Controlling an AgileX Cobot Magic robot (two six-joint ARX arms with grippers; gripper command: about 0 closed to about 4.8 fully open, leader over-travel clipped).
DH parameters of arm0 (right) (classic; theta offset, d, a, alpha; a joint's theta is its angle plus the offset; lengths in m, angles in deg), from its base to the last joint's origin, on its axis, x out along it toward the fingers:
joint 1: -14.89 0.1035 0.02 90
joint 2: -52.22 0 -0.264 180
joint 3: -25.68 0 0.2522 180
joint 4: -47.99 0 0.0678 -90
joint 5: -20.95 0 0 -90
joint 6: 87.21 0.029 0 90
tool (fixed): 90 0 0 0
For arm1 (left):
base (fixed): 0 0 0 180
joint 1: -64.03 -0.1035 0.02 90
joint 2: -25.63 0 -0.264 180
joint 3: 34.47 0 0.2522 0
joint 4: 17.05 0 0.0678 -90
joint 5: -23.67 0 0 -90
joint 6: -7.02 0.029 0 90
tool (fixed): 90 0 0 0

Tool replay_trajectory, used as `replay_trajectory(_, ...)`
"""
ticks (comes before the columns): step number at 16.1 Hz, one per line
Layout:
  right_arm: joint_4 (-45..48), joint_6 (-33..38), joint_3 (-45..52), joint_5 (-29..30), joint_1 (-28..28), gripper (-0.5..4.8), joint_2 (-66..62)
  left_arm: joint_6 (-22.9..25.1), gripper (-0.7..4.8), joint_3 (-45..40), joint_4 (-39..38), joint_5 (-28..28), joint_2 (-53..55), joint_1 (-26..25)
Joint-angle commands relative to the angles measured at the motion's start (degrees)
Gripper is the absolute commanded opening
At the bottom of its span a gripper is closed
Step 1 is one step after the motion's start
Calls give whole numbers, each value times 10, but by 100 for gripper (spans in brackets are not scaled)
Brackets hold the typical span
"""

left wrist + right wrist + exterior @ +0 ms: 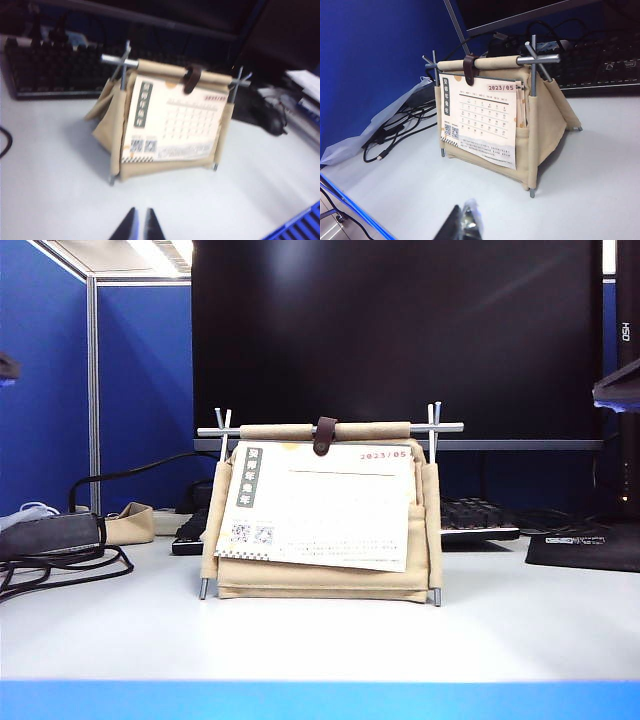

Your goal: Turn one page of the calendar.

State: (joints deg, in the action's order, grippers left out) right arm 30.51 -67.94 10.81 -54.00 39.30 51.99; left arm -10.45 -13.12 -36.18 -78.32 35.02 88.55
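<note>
Paper marked "2023/05" in red is the front page of the calendar, and it hangs a bit crooked, with one lower corner dipping lower than the other. It has a grey label down one side and two little square codes near the bottom. The calendar is a small stand made of beige cloth, with thin metal rods across the top and a brown strap looped over the middle rod. It sits in the middle of the white table. Behind it are a big dark screen, a black keyboard and some black cables off to the left side. The left gripper is raised above the table, well apart from the calendar, with its two fingers closed together and nothing in them. The right gripper is also back from the calendar, closed and holding nothing.
</note>
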Motion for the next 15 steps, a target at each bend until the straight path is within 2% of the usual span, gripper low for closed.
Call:
replay_trajectory(1,19,2,-3,-6,1,-5,1,6,35,2,-31,-3,1,0)
replay_trajectory(5,20,-24,-3,-17,1,-5,1,21,35,2,-41,-3,1,0)
replay_trajectory(7,43,-23,-3,-16,1,-5,1,19,34,9,-36,-21,1,0)
replay_trajectory(10,94,19,-13,-52,1,-4,-8,12,26,41,-40,-45,2,0)
replay_trajectory(15,167,-5,-53,-28,1,0,-108,12,26,61,-37,-47,43,0)
